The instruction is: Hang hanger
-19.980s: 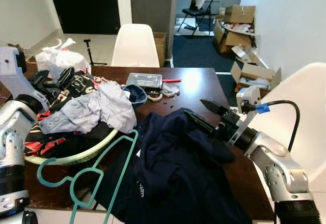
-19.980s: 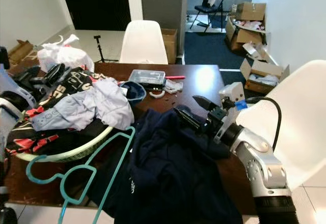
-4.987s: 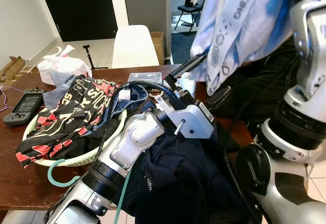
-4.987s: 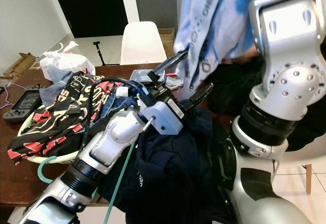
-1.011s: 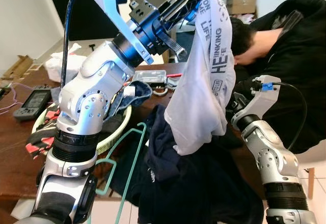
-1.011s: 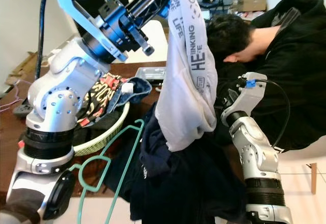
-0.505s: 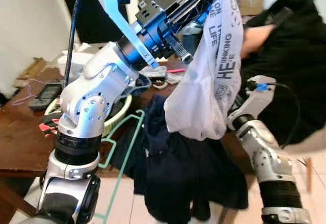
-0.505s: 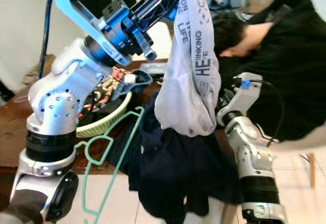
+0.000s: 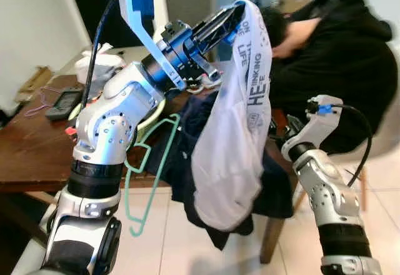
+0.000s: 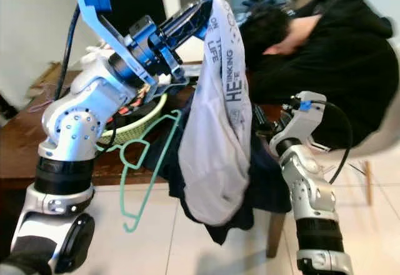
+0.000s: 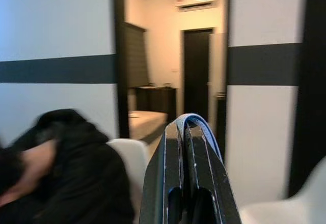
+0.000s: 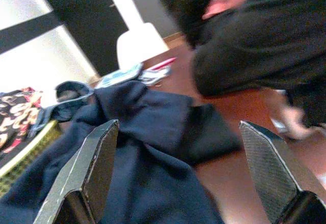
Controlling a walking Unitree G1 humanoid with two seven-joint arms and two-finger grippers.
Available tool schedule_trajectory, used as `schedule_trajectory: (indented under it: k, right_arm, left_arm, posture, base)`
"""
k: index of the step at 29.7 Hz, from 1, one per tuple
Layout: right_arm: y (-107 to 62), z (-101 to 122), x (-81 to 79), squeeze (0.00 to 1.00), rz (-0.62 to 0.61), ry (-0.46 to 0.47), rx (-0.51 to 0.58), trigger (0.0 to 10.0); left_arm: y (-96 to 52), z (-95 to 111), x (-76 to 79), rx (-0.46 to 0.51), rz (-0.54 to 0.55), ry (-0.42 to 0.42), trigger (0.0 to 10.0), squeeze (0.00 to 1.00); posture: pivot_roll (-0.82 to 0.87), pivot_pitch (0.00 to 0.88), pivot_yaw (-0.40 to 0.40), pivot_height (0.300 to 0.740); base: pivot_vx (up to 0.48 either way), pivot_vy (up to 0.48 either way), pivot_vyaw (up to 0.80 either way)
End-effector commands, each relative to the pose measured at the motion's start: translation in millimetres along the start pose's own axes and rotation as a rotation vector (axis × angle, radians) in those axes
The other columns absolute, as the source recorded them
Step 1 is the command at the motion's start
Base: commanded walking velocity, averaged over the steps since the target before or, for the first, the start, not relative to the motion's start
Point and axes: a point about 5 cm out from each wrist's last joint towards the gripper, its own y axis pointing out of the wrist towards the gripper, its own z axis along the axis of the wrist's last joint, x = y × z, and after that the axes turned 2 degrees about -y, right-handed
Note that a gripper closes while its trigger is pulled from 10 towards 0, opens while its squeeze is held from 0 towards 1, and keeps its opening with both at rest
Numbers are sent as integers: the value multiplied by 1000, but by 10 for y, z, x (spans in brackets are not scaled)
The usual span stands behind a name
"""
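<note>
Holding a white printed shirt (image 9: pixel 234 144) aloft, the left gripper (image 9: pixel 226 20) has its fingers pinched together on the cloth's top edge. The teal hanger (image 9: pixel 150 169) lies low and to the left of that gripper, its long axis running near-to-far off the table's (image 9: pixel 31 156) near edge, one shoulder end dangling toward the floor. The right gripper (image 12: pixel 178 168), jaws spread wide, hovers over the dark navy garment (image 12: pixel 127 147), probably farther from the hanger than the left arm.

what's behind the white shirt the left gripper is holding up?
The white shirt, pinched in the left gripper, hangs in front of a navy garment draped off the table edge. The right gripper sits just right of the cloth, in plain view; a person in black leans beyond.
</note>
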Motion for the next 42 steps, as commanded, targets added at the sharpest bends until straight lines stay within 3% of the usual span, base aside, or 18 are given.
schedule_trajectory:
  k: [1,2,5,15,21,27,28,30,33,35,38,40,41,42]
  right_arm:
    - [5,-68,-70,0,20,6,-18,10000]
    - [3,-73,-66,0,18,6,-20,10000]
    - [2,-76,-64,0,17,6,-20,10000]
    - [-3,-109,-54,0,15,2,-28,10000]
    - [-22,-178,-25,0,17,-67,-61,10000]
    - [-86,-308,109,0,-12,-116,-108,10000]
    - [-86,-308,109,0,-12,-116,-108,10000]
    - [-86,-326,115,0,-13,-120,-115,10000]
    - [-83,-350,113,0,-10,-130,-128,10000]
    - [-84,-386,94,0,4,-151,-142,10000]
    - [-88,-403,90,0,9,-164,-148,10000]
    - [-110,-462,116,0,8,-191,-165,10000]
    - [-134,-514,156,0,-1,-211,-184,10000]
    - [-134,-514,156,0,-1,-211,-184,10000]
  left_arm:
    - [-45,-118,44,-21,27,12,10000,0]
    - [-26,-287,227,-29,25,4,10000,0]
    - [-28,-323,263,-32,28,3,10000,0]
    - [-221,-516,89,-101,110,-8,10000,0]
    - [-487,-760,30,-207,188,-3,10000,0]
    - [-1201,-1346,96,-509,311,14,10000,0]
    - [-1201,-1346,96,-509,311,14,10000,0]
    - [-1383,-1479,142,-580,332,14,10000,0]
    - [-1529,-1571,148,-640,360,31,10000,0]
    - [-1725,-1662,80,-746,410,119,10000,0]
    - [-1817,-1692,27,-798,446,161,10000,0]
    - [-1993,-1695,-100,-873,534,243,10000,0]
    - [-2114,-1657,-210,-879,648,264,10000,0]
    - [-2114,-1657,-210,-879,648,264,10000,0]
  posture:
    - [-15,0,92,740]
    - [-16,0,92,740]
    - [-17,0,92,740]
    - [-16,0,90,740]
    - [-14,0,88,740]
    - [2,0,76,740]
    - [2,0,76,740]
    - [6,0,74,740]
    - [10,0,69,740]
    - [11,0,67,740]
    - [11,1,67,740]
    - [6,4,67,740]
    - [3,7,67,740]
    - [3,7,67,740]
  base:
    - [-315,0,0]
    - [-319,0,0]
    - [-319,0,0]
    - [-327,0,0]
    - [-334,0,0]
    - [-332,0,0]
    - [-330,0,0]
    - [-319,0,0]
    - [-294,0,267]
    - [0,0,800]
    - [0,0,800]
    - [0,0,800]
    - [0,0,800]
    - [0,0,800]
